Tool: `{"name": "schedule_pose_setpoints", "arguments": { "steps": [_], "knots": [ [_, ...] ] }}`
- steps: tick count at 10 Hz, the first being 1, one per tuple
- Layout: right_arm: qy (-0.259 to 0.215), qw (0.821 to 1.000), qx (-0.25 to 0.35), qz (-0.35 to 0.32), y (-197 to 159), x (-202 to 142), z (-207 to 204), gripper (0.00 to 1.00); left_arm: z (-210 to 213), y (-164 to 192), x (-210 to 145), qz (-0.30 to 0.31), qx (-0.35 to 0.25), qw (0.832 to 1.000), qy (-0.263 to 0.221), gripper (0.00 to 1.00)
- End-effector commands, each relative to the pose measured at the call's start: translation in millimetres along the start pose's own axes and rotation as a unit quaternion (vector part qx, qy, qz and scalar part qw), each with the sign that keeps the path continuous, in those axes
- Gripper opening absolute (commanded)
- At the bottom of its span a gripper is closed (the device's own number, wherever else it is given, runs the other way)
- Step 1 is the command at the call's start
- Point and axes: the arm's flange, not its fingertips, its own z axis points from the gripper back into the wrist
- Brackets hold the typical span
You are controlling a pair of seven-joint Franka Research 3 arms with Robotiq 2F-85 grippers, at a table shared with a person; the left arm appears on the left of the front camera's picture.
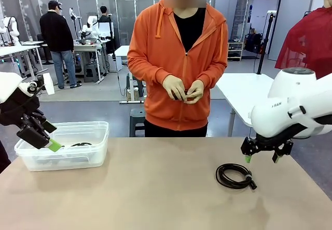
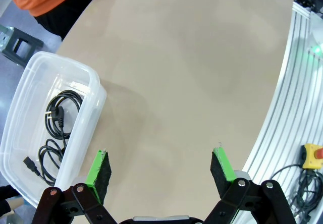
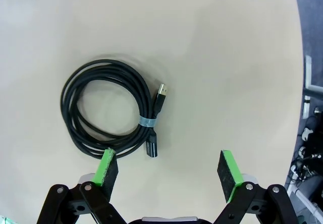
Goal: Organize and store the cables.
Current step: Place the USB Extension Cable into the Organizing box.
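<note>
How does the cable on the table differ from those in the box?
The table cable lies on the bare table; the two box cables sit inside the clear box. The table cable has a pale blue band and metal-tipped plug; the box cables show black plugs. All are thin black coils.

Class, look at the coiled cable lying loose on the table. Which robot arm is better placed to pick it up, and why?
Right. The right gripper hovers open just beside the coiled cable, while the left gripper hangs open across the table by the plastic bin.
</note>
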Motion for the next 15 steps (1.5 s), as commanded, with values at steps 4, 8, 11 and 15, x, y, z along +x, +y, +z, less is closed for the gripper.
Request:
{"name": "schedule_pose_setpoints", "arguments": {
  "steps": [4, 8, 11, 15],
  "knots": [
    [0.004, 0.999, -0.016, -0.045, 12.1, -0.2, -48.2, 1.00, 1.4, 0.2, -0.2, 0.005, 0.003, 1.000, 0.000, 1.00],
    [0.021, 0.998, -0.011, -0.063, 16.5, 6.1, -69.0, 1.00, 1.4, 0.2, -0.2, 0.005, 0.003, 1.000, 0.000, 1.00],
    [0.023, 0.997, -0.004, -0.073, 18.2, 13.2, -76.4, 0.69, 1.4, 0.2, -0.2, 0.005, 0.003, 1.000, 0.000, 1.00],
    [0.036, 0.995, 0.007, -0.088, 17.1, 19.3, -86.0, 0.00, 1.4, 0.2, -0.2, 0.005, 0.003, 1.000, 0.000, 1.00]
  ]
}}
